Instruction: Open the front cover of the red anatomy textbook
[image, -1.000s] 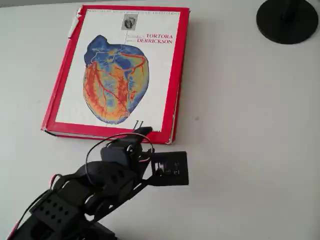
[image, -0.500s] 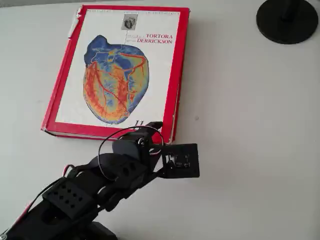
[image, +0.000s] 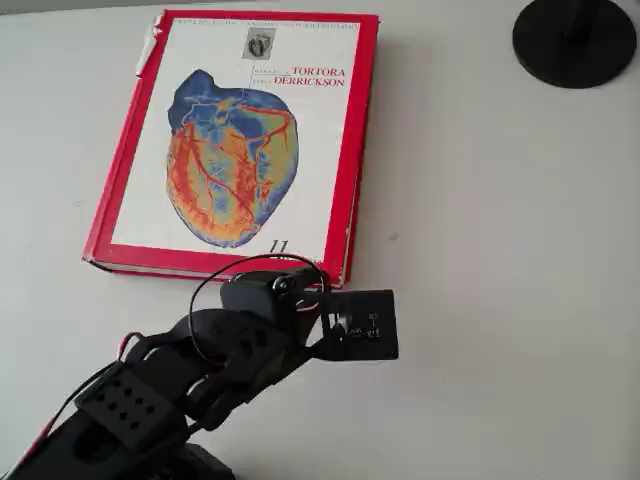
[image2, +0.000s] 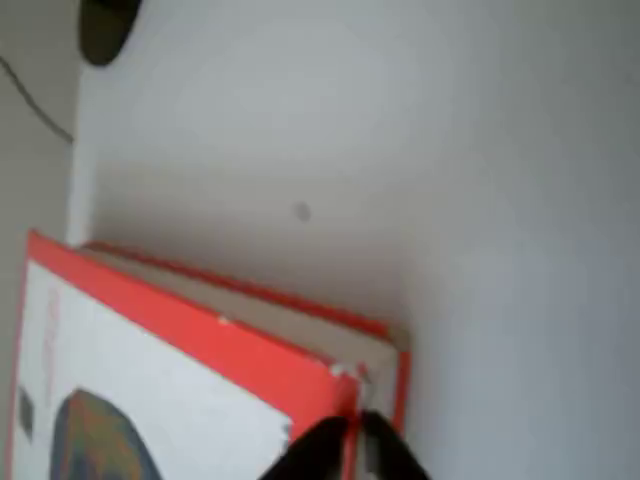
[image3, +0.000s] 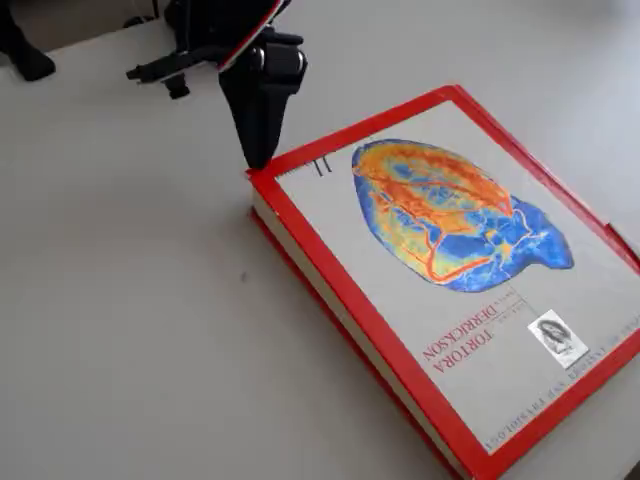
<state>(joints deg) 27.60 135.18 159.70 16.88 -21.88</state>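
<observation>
One black round base (image: 574, 42) beyond closed textbook (image: 240, 150).

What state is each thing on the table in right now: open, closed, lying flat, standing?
Red anatomy textbook: closed, lying flat on the table.
Front cover: down, not lifted, heart picture facing up.
Gripper: tips at the book's corner, close together; open or shut unclear.
Black round base: standing apart from the book.

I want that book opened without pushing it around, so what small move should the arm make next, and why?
Probably nudge the fingers under the front cover at its corner and lift slightly: the red anatomy textbook lies closed and flat, and the gripper tips sit right at that corner's page edge.
</observation>
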